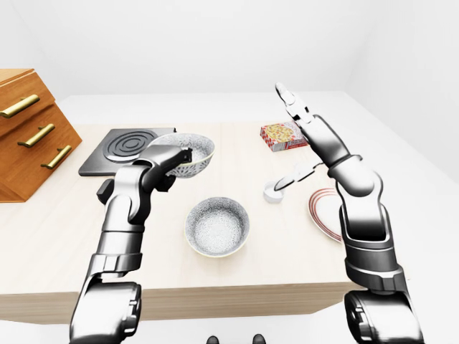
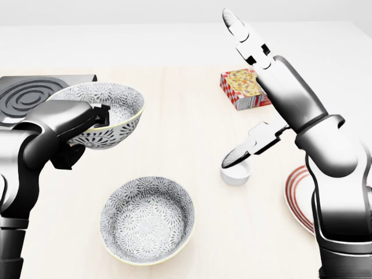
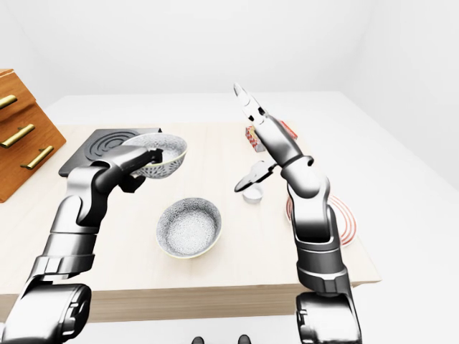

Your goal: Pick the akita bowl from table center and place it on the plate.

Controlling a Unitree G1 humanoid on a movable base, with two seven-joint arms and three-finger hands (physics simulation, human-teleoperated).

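You have a patterned bowl (image 2: 107, 113) up off the bench (image 2: 186, 151) in your left hand (image 2: 87, 125), whose fingers are clamped on its near rim, so the carry is the step in hand; the bowl hangs tilted over the left part of the bench, beside the black hotplate (image 1: 125, 149). A second bowl (image 2: 147, 220) with the same pattern sits on the bench below and to the right of it, so I cannot tell from here which of the two is the one asked for. The plate (image 1: 324, 213), red-ringed, lies near the right edge and is partly hidden behind your right forearm. Your right hand (image 2: 247, 43) is raised with its fingers spread apart, holding nothing, above the small white cup (image 2: 236, 172) and the checked box (image 2: 244, 87). Next you likely need to swing the bowl rightward across the bench, clear of the cup, draw the right arm aside, level the bowl and lower it onto the plate
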